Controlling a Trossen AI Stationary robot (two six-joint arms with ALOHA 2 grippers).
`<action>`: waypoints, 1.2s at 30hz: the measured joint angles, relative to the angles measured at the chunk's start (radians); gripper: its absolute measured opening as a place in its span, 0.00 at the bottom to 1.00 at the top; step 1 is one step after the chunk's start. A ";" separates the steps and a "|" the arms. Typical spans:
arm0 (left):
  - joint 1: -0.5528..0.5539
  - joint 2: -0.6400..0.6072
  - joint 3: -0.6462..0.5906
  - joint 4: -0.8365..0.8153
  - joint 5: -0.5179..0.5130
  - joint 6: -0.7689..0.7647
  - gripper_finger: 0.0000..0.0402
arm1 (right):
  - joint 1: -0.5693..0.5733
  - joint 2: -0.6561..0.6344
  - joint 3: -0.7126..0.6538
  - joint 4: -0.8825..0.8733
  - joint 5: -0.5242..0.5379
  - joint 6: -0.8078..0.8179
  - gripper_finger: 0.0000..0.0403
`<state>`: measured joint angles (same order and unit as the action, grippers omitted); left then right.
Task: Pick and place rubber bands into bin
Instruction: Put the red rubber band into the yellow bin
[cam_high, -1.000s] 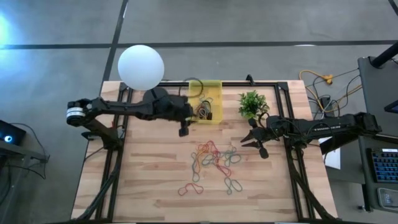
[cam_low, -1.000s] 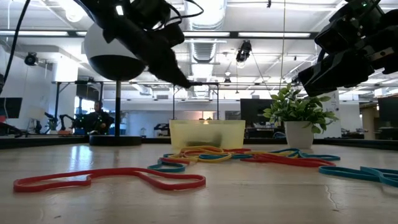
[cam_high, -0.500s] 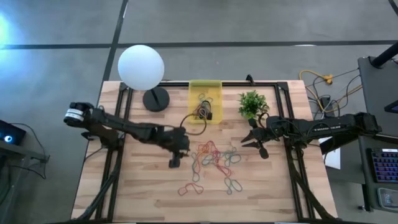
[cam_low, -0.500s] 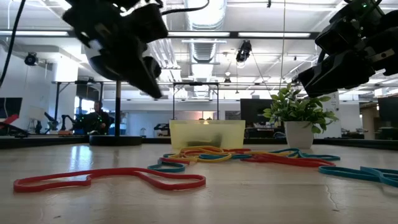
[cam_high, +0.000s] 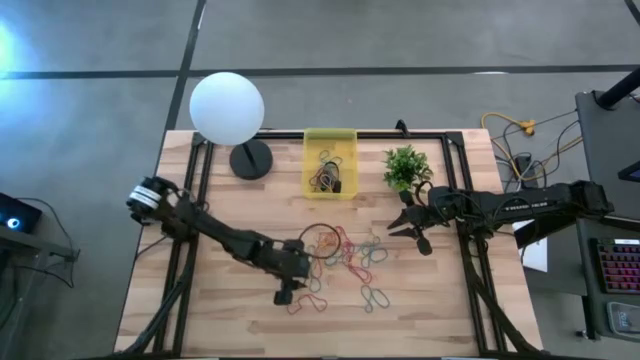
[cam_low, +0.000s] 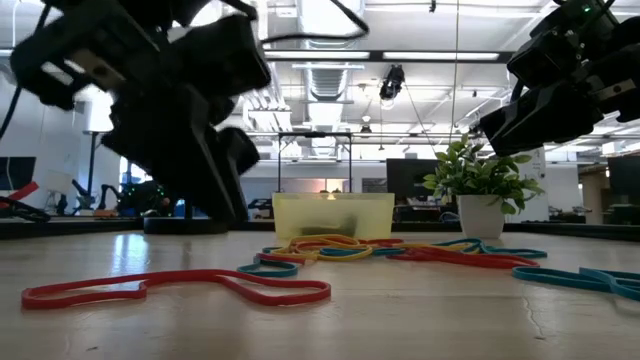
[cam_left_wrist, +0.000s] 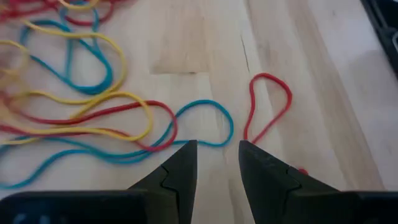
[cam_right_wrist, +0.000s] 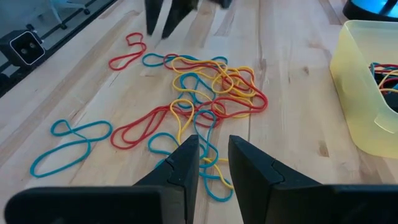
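yellow, red and blue loops are what we have under us: the rubber bands lie tangled on the wooden table, and our left gripper hangs low at the near-left edge of that pile. through the left wrist view its fingers stand slightly parted with a narrow gap and nothing in them; bare wood shows in the gap. just ahead of the fingertips lies a blue loop, and ahead and to one side a lone red loop, apart from the rest, with open board around it.

our right gripper waits off the far-right side of the pile, near the small plant. its fingers are also slightly parted and empty, and the tangle spreads out just beyond the tips, a blue double loop lying clear to one side.

the bin sits beyond the pile at the table's far edge, well apart from both sets of fingers, with a few bands already inside. beside it stands the white globe lamp. plenty of bare wood lies along the near edge.
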<state>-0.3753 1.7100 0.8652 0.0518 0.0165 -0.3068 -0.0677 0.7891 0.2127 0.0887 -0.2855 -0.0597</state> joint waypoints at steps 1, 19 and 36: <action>-0.002 0.016 0.003 0.006 0.001 -0.005 0.25 | 0.000 0.000 0.000 0.000 0.000 0.000 0.19; -0.058 0.097 0.007 0.129 0.046 -0.089 0.25 | 0.000 0.000 -0.002 0.000 0.000 0.005 0.19; -0.060 0.134 0.006 0.163 0.035 -0.106 0.24 | 0.000 0.000 -0.002 0.000 0.000 0.008 0.19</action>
<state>-0.4355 1.8442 0.8715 0.2145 0.0516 -0.4126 -0.0677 0.7887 0.2111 0.0883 -0.2855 -0.0521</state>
